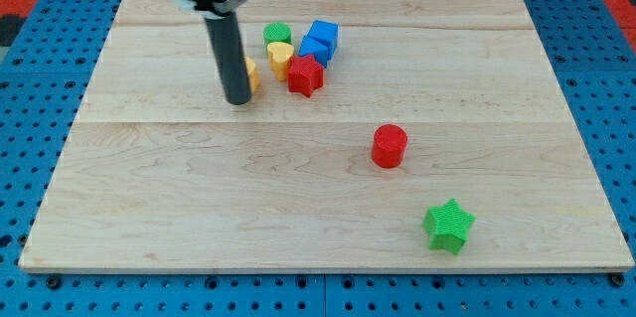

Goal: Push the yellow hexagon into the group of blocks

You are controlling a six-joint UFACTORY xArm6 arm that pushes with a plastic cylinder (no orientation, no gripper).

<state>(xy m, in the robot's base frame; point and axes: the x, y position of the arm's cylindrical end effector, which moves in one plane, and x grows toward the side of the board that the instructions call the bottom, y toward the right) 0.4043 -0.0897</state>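
My tip (238, 100) rests on the wooden board (149, 188) at the upper left of centre. The yellow hexagon (252, 76) is mostly hidden behind the rod, touching it on its right side. Just to the right is the group: a yellow heart-shaped block (280, 58), a green cylinder (277, 33), a red star (306, 76), and two blue blocks (320, 39). A small gap separates the hexagon from the yellow heart.
A red cylinder (389, 145) stands alone right of centre. A green star (448, 225) lies near the lower right. Blue pegboard surrounds the board.
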